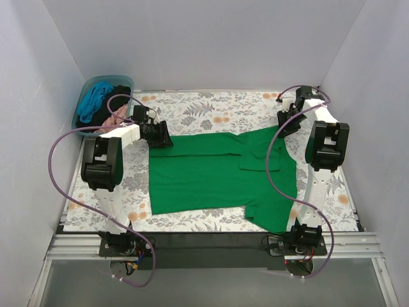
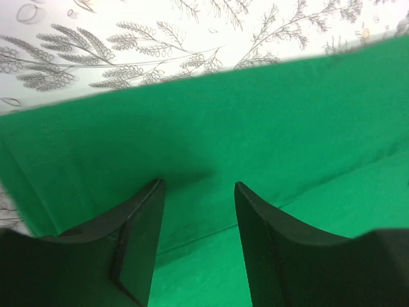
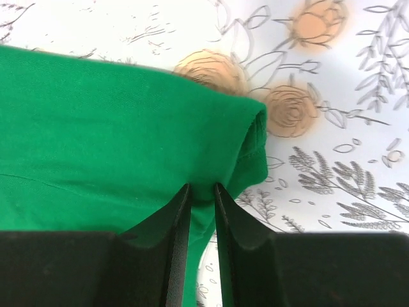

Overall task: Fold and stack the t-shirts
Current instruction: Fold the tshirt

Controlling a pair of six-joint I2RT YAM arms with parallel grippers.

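I see my right gripper (image 3: 201,187) part open over the green shirt (image 1: 211,176) at a folded corner; my left gripper (image 2: 198,185) hangs open over the shirt's edge on the counter (image 1: 204,105).

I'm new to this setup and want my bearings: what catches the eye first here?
A bright green t-shirt lies spread across the middle of the floral tablecloth. The right gripper hovers part open over a fold at its far right edge, while the left gripper hovers open over its far left corner. A pale blue tub holding more shirts sits in the far left corner.
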